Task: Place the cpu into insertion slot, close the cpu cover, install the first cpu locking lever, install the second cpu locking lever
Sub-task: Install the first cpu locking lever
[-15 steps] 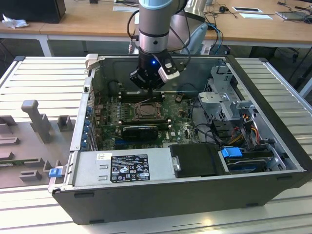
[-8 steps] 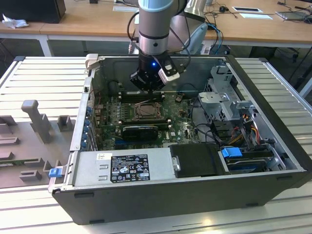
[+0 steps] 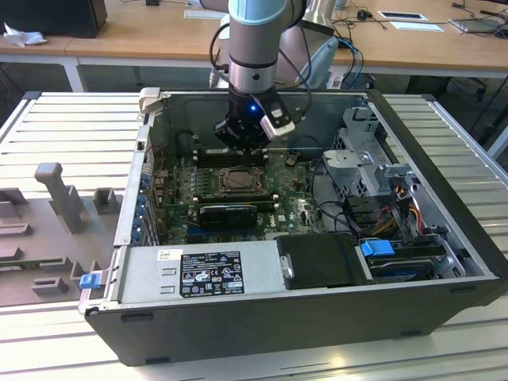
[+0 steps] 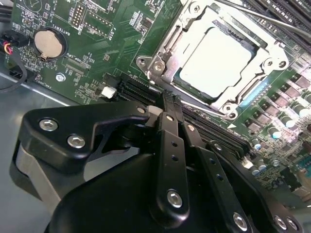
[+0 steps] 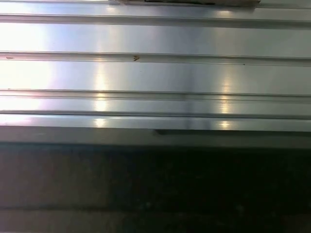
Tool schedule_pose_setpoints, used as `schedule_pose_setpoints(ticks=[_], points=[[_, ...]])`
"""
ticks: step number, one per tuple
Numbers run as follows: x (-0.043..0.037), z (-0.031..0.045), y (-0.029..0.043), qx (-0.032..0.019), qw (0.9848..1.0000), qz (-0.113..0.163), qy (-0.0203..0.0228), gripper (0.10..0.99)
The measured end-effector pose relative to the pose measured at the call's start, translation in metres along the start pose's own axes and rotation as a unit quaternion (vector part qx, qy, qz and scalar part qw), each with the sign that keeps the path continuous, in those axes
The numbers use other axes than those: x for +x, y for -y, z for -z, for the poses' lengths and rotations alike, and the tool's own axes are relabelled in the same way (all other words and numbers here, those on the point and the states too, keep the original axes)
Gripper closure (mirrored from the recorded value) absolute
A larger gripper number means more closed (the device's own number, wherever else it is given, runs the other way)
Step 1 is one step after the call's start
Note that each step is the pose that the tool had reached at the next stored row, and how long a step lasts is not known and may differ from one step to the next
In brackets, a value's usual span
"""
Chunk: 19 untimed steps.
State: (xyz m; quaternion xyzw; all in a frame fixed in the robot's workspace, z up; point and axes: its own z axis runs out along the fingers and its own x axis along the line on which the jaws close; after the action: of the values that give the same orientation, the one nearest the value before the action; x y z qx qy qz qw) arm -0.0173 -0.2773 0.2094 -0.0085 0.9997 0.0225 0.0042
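Observation:
Inside the open computer case [image 3: 131,198] the cpu [image 4: 216,60] lies flat in its socket, its pale cream-silver top showing through the window of the cpu cover [image 4: 164,57]. The silver cover frame rests down over the chip. Thin metal lever rods [image 4: 265,18] run along the socket's sides; I cannot tell whether they are latched. My gripper [image 4: 167,99] hangs just beside the socket's back edge, fingers shut with nothing between them. In the exterior view the gripper [image 3: 240,147] hovers over the back edge of the socket [image 3: 238,181].
A coin battery [image 4: 48,43] and black card slots [image 4: 138,90] lie near the socket. A long black card [image 3: 228,213], the power supply [image 3: 214,274] and a drive cage [image 3: 373,167] crowd the case. Grey fixtures [image 3: 55,198] stand on the ribbed metal table [image 5: 155,73].

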Motion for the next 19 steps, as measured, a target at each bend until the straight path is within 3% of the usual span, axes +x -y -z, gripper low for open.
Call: schedule_pose_setpoints(ticks=[10,14,17,19], points=[[-0.0004,-0.0058,-0.0006,0.0065,1.0000,0.000,-0.0002,0.980],[-0.0003,-0.0079,-0.0004,0.0065,1.0000,0.000,-0.0002,0.980],[-0.0004,-0.0081,-0.0005,0.0016,1.0000,0.001,0.0000,0.980],[-0.0005,-0.0050,-0.0008,0.0012,1.0000,0.001,0.0002,0.980]])
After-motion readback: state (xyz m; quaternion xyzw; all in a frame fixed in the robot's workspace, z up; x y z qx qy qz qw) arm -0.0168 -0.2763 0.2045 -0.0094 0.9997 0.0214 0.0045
